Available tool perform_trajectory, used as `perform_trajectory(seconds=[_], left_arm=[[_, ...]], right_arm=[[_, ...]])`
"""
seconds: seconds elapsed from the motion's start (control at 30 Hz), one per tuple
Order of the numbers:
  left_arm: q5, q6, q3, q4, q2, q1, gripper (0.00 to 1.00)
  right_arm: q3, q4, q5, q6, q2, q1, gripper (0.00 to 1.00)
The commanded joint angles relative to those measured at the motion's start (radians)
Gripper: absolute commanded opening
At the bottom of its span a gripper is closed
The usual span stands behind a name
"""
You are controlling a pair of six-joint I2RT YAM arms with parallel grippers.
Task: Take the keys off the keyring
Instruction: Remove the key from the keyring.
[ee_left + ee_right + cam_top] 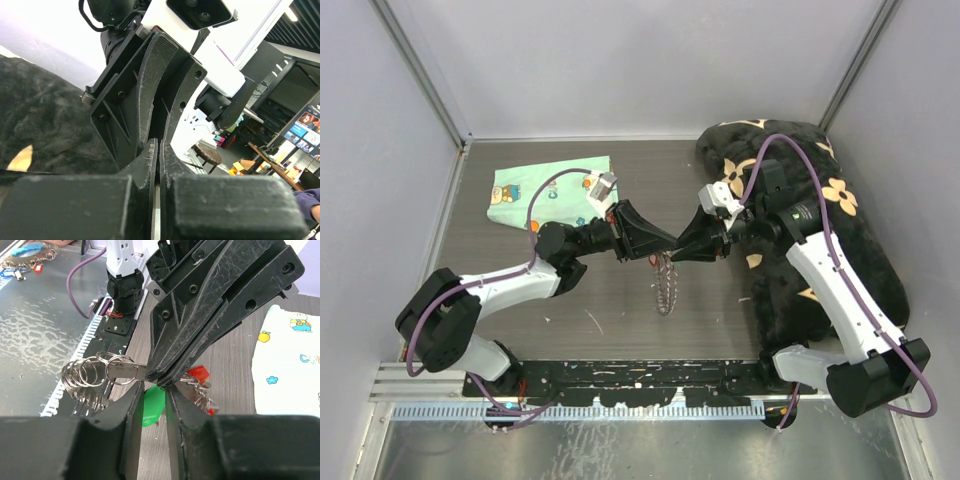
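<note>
Mint cloth (285,375) reads "CU"; left hand (159,378) pinches key (122,371).

Silver keyring (666,286), red and green keys (198,374)

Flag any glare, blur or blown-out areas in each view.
Top external: even light, but the black cushion loses detail. Left wrist: left fingers soft, wall behind washed out. Right wrist: right fingers soft, keyring sharp, glare on the metal sheet.
</note>
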Motion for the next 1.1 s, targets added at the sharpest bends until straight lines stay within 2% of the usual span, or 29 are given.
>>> perform_trajectory(seconds=[0.0, 0.23, 0.43, 0.63, 1.0, 1.07], left_arm=[[-0.014, 0.005, 0.033, 0.091, -0.028, 0.007, 0.00], [-0.083, 0.051, -0.004, 0.077, -0.060, 0.007, 0.00], [-0.163, 0.077, -0.041, 0.099, -0.072, -0.002, 0.00], [-0.234, 0.142, -0.053, 0.112, -0.075, -0.040, 0.00], [-0.225, 0.188, -0.052, 0.113, -0.094, -0.055, 0.00], [-0.231, 0.193, -0.054, 0.114, -0.095, -0.058, 0.00]], right_arm=[[0.016, 0.025, -0.010, 0.022, -0.036, 0.002, 0.25], [0.028, 0.001, -0.001, 0.006, -0.043, 0.001, 0.01], [0.009, 0.009, -0.014, -0.005, -0.044, 0.002, 0.01], [-0.003, 0.063, -0.013, 0.064, -0.045, 0.004, 0.01], [-0.077, 0.320, -0.015, 0.379, -0.047, 0.004, 0.01], [-0.088, 0.361, -0.016, 0.438, -0.049, 0.004, 0.04]])
